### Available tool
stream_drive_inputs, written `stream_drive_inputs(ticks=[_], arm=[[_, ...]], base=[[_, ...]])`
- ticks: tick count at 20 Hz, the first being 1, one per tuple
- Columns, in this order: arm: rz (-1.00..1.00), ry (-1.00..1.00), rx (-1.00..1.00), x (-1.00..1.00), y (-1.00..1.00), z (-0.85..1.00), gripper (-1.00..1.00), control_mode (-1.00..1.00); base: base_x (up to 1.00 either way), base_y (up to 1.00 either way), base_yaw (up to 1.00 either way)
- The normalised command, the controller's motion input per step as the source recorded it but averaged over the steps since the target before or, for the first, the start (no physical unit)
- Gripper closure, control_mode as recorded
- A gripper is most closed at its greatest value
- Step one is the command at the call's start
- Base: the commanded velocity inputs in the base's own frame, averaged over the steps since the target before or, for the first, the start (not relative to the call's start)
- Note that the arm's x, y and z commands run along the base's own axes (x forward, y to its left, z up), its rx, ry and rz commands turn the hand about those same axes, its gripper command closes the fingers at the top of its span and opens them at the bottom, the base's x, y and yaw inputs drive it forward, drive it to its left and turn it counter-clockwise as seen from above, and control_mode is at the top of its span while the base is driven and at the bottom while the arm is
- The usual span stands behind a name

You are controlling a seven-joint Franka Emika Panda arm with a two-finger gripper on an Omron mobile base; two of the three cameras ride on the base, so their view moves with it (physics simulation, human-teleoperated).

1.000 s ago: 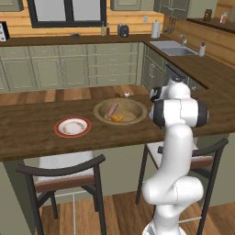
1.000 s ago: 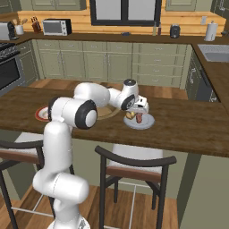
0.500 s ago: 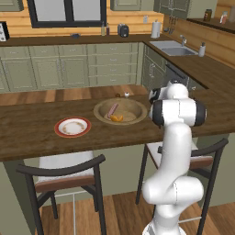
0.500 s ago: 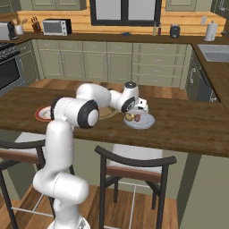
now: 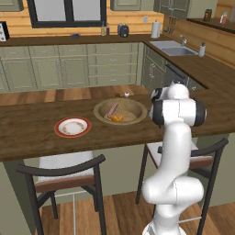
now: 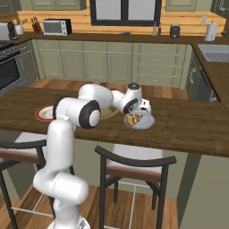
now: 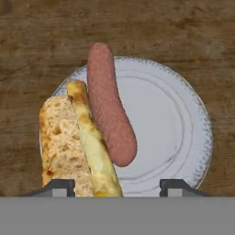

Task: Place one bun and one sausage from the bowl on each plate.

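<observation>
Hovering my gripper point(image 7: 114, 186) straight above the grey plate point(image 7: 183, 114), jaws apart, bun point(image 7: 69, 142) and sausage point(image 7: 108, 105) released.

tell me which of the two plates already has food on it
The pale grey plate, right under the claw: a sausage and a bun lie on it. The red-rimmed plate, left of the bowl, has no food on it.

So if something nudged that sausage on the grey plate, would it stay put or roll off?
The sausage is a smooth rounded cylinder, so it would probably roll sideways fairly easily. It lies against the bun on one side, which likely blocks rolling that way. Toward the bare side of the grey plate, the rim looks shallow, so it might not stop it.
</observation>
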Motion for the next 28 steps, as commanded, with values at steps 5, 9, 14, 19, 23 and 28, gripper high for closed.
stream_drive_inputs(ticks=[5,9,14,19,23,28], arm=[[0.00,-0.13,0.00,-0.19,-0.11,0.40,-1.00,-1.00],[0.00,-0.18,0.00,-0.60,0.25,0.47,-1.00,-1.00],[0.00,-0.15,0.00,-0.47,0.59,0.20,-1.00,-1.00],[0.00,-0.10,0.00,-0.24,0.63,0.11,-1.00,-1.00],[0.00,-0.04,0.00,-0.08,0.38,0.29,-1.00,-1.00],[0.00,-0.01,0.00,0.00,0.28,0.27,-1.00,-1.00]], base=[[0.00,0.00,0.00],[0.00,0.00,0.00],[0.00,0.00,0.00],[0.00,0.00,0.00],[0.00,0.00,0.00],[0.00,0.00,0.00]])
